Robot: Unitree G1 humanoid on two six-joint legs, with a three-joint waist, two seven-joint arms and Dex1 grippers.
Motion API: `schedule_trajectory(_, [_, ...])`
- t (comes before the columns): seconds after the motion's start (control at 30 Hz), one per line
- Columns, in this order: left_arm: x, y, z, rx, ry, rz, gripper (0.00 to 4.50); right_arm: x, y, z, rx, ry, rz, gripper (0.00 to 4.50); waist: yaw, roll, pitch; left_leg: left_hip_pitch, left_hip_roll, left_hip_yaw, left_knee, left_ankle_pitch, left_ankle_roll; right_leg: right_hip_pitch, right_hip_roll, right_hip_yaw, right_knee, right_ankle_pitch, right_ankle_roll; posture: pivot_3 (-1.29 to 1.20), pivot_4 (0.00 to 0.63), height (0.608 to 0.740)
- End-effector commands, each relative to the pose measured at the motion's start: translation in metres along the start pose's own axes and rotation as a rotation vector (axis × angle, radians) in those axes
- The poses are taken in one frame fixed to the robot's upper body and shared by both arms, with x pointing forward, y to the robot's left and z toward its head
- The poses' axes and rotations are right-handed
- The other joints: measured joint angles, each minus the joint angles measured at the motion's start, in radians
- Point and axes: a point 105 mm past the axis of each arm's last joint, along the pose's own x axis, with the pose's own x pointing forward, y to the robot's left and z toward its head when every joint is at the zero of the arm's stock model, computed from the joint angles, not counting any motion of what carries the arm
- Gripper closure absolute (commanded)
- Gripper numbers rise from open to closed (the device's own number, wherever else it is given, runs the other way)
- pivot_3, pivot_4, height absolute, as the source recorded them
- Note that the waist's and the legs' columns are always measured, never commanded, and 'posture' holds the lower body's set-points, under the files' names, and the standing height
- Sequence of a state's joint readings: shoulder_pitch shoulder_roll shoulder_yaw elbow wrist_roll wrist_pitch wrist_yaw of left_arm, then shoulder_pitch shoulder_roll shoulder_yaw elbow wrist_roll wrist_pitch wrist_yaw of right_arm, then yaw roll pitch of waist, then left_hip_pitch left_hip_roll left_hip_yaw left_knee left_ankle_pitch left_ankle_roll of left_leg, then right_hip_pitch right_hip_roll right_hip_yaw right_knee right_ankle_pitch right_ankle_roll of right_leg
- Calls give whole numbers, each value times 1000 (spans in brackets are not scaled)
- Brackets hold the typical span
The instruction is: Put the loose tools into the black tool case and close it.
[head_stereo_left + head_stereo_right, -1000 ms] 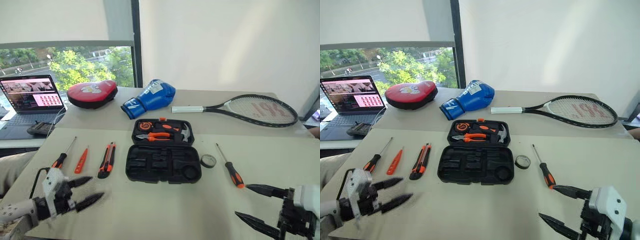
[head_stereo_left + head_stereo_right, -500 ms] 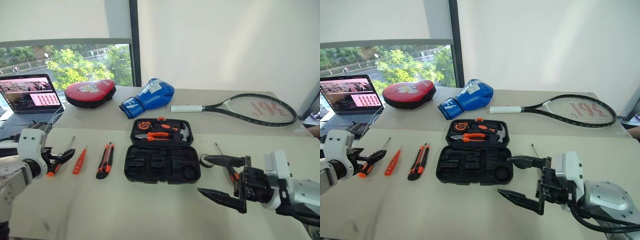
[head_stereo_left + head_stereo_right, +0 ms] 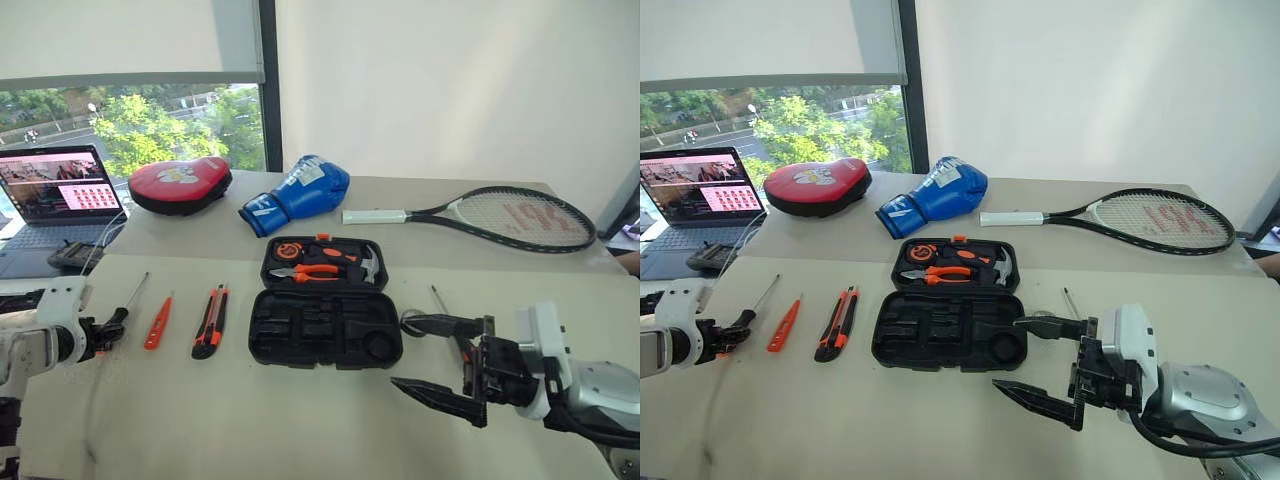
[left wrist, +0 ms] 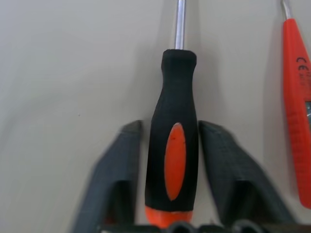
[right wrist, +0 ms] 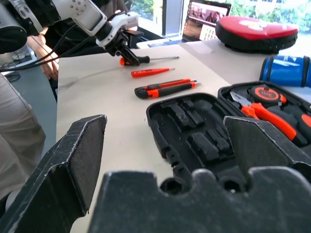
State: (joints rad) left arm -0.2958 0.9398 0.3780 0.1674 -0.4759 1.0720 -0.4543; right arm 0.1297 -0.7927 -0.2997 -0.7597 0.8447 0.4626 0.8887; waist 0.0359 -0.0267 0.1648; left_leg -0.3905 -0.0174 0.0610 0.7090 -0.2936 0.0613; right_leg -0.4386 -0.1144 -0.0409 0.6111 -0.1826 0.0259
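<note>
The black tool case point(image 3: 300, 330) lies open mid-table, with pliers and a hammer in its far half. Left of it lie an orange-and-black utility knife point(image 3: 211, 320), a slim orange screwdriver point(image 3: 158, 322) and an orange-and-black screwdriver point(image 4: 174, 155). My left gripper point(image 3: 105, 335) is closing around that screwdriver's handle, which rests on the table. My right gripper point(image 3: 400, 352) hangs open just right of the case, pointing left. It covers most of the black tape roll point(image 3: 1040, 317) and the handle of another screwdriver point(image 3: 437, 297).
On the far table lie a tennis racket point(image 3: 500, 215), a blue boxing glove point(image 3: 297, 195) and a red pad point(image 3: 180, 185). A laptop point(image 3: 60, 195) stands at the far left. A person point(image 5: 19, 136) stands at the table's left side.
My left gripper swung out to the leftmost screwdriver and began closing its fingers around the handle. My right gripper came in from the lower right to beside the case, staying open.
</note>
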Motion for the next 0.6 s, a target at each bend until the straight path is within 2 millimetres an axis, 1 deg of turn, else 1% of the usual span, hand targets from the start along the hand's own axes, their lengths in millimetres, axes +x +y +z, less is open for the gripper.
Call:
schedule_trajectory(0.03, [-23,-18,66,6,-374,-124,3645,-4,0,12,-69,-26,-33,0,3,0,0,0,0,0,0,0,0,0,-1,0,0,0,0,0,150,740])
schedule_trajectory(0.07, [-33,-39,87,40,-474,-227,3645,-7,-1,12,-65,-25,-55,0,8,-1,0,0,0,-1,0,0,0,0,-2,0,0,0,0,0,150,740])
schedule_trajectory(0.1, [-41,-64,97,95,-514,-364,3645,-9,-2,11,-60,-23,-78,0,11,-2,0,-1,0,-1,0,0,0,0,-3,0,0,0,0,0,150,740])
schedule_trajectory(0.13, [-50,-93,102,165,-532,-514,3645,-12,-3,10,-54,-20,-105,0,17,-6,1,-3,-1,-3,1,0,-1,0,-5,0,0,0,0,0,150,740])
schedule_trajectory(0.17, [-57,-123,103,247,-517,-656,3645,-16,-5,9,-50,-13,-137,0,21,-7,1,-5,-1,-4,1,1,-3,-1,-5,-2,0,0,0,0,150,740])
schedule_trajectory(0.2, [-61,-153,95,386,-472,-797,3645,-22,-6,7,-48,0,-176,0,23,-8,1,-8,-2,-5,3,1,-3,-1,-5,-3,-1,0,0,0,150,740])
schedule_trajectory(0.23, [-64,-171,88,480,-436,-883,3645,-25,-7,6,-47,10,-201,0,25,-7,0,-8,-3,-5,3,1,-3,-1,-5,-3,-1,0,0,0,150,740])
schedule_trajectory(0.27, [-63,-186,76,664,-395,-977,3645,-32,-6,3,-29,24,-231,0,23,-6,0,-8,-5,-4,3,1,-2,0,-5,-4,-1,1,0,0,150,740])
schedule_trajectory(0.3, [-52,-192,72,756,-361,-1000,3645,-39,-5,0,-20,42,-254,0,20,-2,-2,-7,-6,-3,3,1,-2,0,-1,-4,-1,1,0,0,150,740])
schedule_trajectory(0.33, [-39,-196,72,827,-340,-998,3645,-44,-3,-2,-10,57,-271,0,18,3,-4,-6,-7,0,3,0,0,0,-1,-3,-2,1,1,0,150,740])
schedule_trajectory(0.37, [-30,-197,73,875,-324,-995,3645,-48,-2,-2,-5,66,-282,0,14,5,-3,-4,-9,2,3,1,4,2,1,-1,-3,1,1,0,150,740])
schedule_trajectory(0.4, [-21,-204,71,955,-301,-1026,3645,-53,0,-2,-7,77,-305,0,10,5,-3,-1,-8,4,3,4,11,4,2,0,-2,0,1,0,150,740])
schedule_trajectory(0.43, [-14,-209,68,1030,-278,-1047,3645,-56,1,-2,-10,84,-323,0,1,4,-2,0,-8,5,2,5,12,4,3,0,-2,0,1,0,150,740])
schedule_trajectory(0.5, [7,-224,67,1148,-221,-1058,3645,-65,5,-1,-22,108,-362,0,1,2,-1,0,-3,6,3,1,20,5,8,1,-1,0,1,0,150,740])
schedule_trajectory(0.53, [18,-225,64,1198,-153,-1037,3645,-67,8,0,-27,117,-379,0,3,1,-1,0,-3,5,3,2,21,6,9,1,-1,0,1,0,150,740])
schedule_trajectory(0.6, [29,-229,64,1273,-127,-1021,3645,-69,13,1,-34,130,-395,0,1,1,-1,-2,-2,4,5,2,22,5,10,0,-1,0,1,0,150,740])
